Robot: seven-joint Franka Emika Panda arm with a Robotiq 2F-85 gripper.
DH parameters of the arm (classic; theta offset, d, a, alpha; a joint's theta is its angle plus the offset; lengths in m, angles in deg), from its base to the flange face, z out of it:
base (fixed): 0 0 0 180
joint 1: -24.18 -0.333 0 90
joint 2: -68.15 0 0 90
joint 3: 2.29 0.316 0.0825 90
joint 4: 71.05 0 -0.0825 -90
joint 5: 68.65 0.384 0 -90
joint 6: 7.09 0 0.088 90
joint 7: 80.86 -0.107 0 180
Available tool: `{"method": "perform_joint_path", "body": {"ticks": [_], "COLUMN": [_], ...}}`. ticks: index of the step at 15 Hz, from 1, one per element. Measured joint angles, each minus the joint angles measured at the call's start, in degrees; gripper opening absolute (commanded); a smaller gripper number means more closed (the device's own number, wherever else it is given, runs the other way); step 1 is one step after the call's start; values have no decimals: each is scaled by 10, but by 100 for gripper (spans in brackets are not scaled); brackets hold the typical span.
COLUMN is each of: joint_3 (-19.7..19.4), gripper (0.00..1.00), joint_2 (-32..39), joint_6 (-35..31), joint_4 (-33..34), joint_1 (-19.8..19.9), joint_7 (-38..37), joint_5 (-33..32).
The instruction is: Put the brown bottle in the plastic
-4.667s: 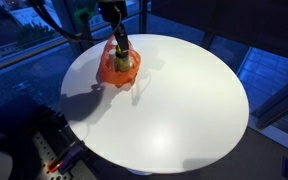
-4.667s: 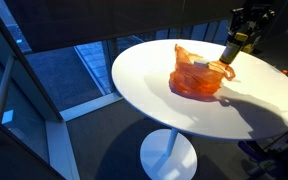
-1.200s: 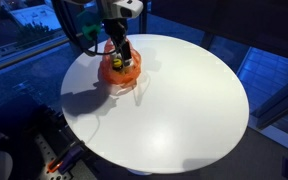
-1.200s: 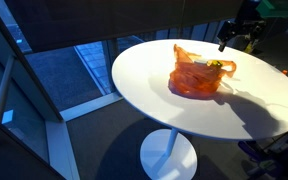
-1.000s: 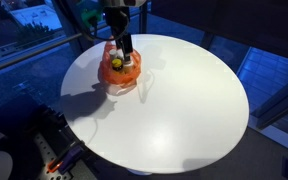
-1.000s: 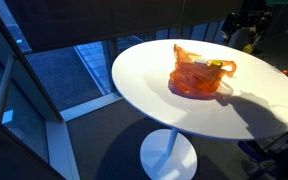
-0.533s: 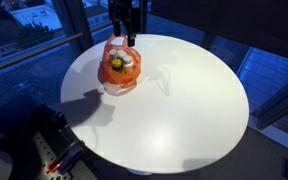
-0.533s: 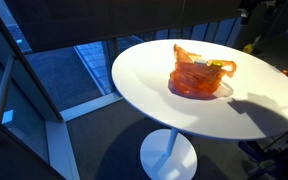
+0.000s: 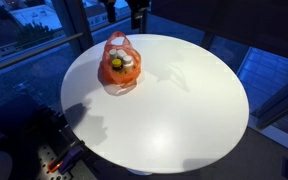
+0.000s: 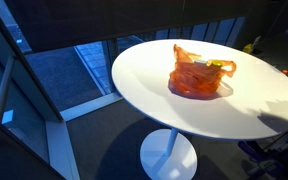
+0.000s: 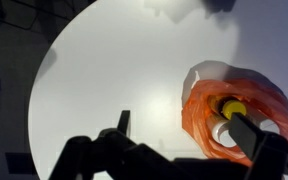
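Wrist view: one yellow-capped bottle (image 11: 229, 109) inside one orange plastic bag (image 11: 262, 100), tool (image 11: 180, 118) apart, empty.

the orange, see-through bag (image 9: 119, 68) sits crumpled near the 10 o'clock edge of the round white table (image 9: 174, 110) in an exterior view, mouth open upward. the bottle (image 11: 229, 110) rests inside, yellow cap showing.

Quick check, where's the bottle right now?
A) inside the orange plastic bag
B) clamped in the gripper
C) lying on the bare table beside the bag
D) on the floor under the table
A: in the wrist view the bottle, with its yellow cap, sits inside the orange plastic bag, and the gripper hangs open and empty above it.
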Motion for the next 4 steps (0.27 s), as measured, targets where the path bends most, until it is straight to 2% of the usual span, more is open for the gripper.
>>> {"method": "perform_joint_path", "body": {"ticks": [4], "joint_3": [0], "gripper": [100], "joint_2": [-34], "joint_6": [1], "joint_4": [-11], "joint_1": [4], "joint_7": [9], "joint_5": [-6]}}
